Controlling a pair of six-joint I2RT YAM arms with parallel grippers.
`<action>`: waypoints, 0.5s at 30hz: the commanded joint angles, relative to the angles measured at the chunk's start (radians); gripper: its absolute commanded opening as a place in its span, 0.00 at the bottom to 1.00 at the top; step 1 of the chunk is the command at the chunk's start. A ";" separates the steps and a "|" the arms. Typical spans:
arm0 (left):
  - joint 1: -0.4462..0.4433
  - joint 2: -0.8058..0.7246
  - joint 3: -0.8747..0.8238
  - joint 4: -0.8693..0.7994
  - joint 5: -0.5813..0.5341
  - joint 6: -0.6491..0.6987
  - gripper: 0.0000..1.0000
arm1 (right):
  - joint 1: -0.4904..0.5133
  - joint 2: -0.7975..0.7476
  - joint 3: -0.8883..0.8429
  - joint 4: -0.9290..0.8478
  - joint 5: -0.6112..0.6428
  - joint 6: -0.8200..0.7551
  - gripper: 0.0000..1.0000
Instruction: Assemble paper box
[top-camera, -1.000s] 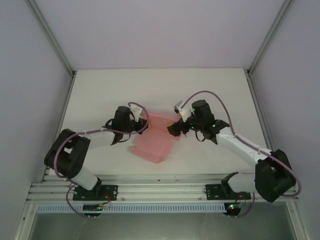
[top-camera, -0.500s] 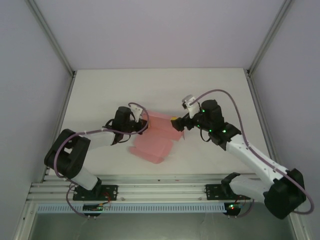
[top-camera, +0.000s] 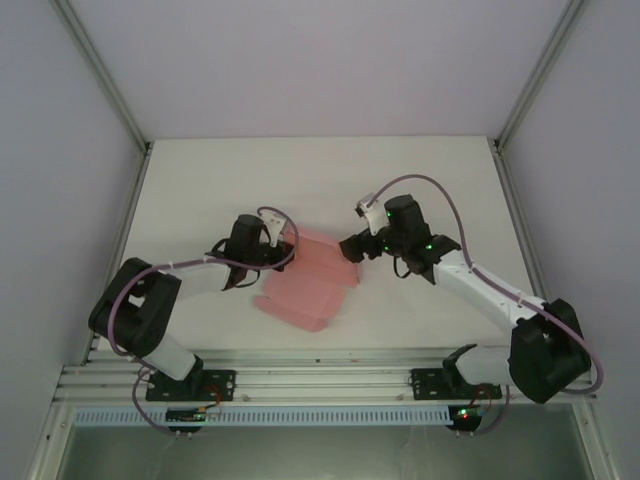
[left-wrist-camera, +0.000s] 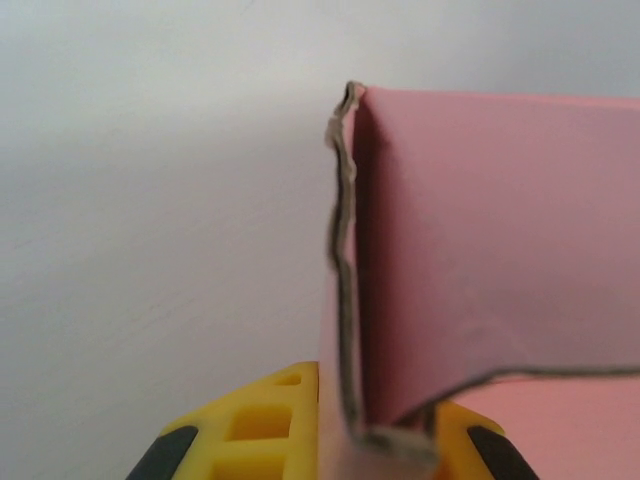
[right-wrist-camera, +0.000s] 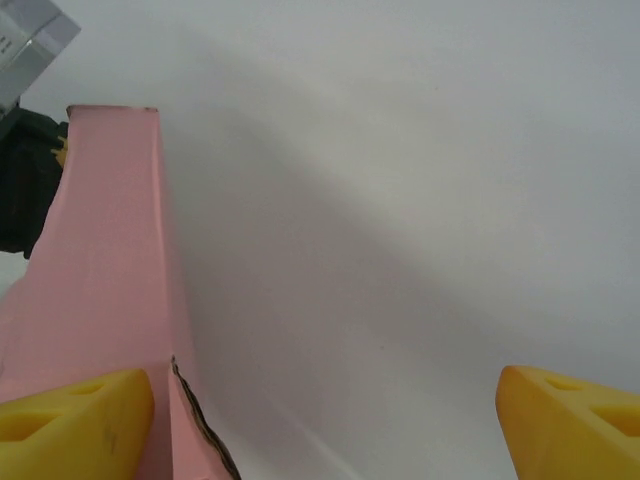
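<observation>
The pink paper box (top-camera: 305, 285) lies partly folded at the table's middle, between the two arms. My left gripper (top-camera: 287, 251) is at its left side, shut on an upright pink wall (left-wrist-camera: 480, 230); in the left wrist view the yellow fingers (left-wrist-camera: 250, 425) pinch the wall's raw edge, gripper (left-wrist-camera: 375, 440). My right gripper (top-camera: 350, 248) stands open at the box's right far corner. In the right wrist view its left finger (right-wrist-camera: 75, 420) lies against a raised pink wall (right-wrist-camera: 100, 270), and bare table fills the gap of the gripper (right-wrist-camera: 320, 420).
The white table (top-camera: 200, 180) is enclosed by pale walls and aluminium posts (top-camera: 105, 75). A slotted rail (top-camera: 320, 380) carrying both arm bases runs along the near edge. Open tabletop lies behind and to both sides of the box.
The right gripper shifted a little to the right, then back left, by the box's right far corner. The left gripper kept its hold and place.
</observation>
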 joint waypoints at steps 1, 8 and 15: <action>-0.005 -0.019 0.044 0.047 0.039 -0.061 0.00 | 0.029 0.042 0.022 0.059 0.012 0.012 0.91; -0.006 -0.030 0.055 0.004 -0.008 -0.083 0.00 | 0.070 0.083 0.066 0.004 0.174 0.023 0.90; -0.007 -0.045 0.055 -0.047 -0.061 -0.063 0.00 | 0.067 -0.018 0.052 -0.084 0.281 0.034 0.94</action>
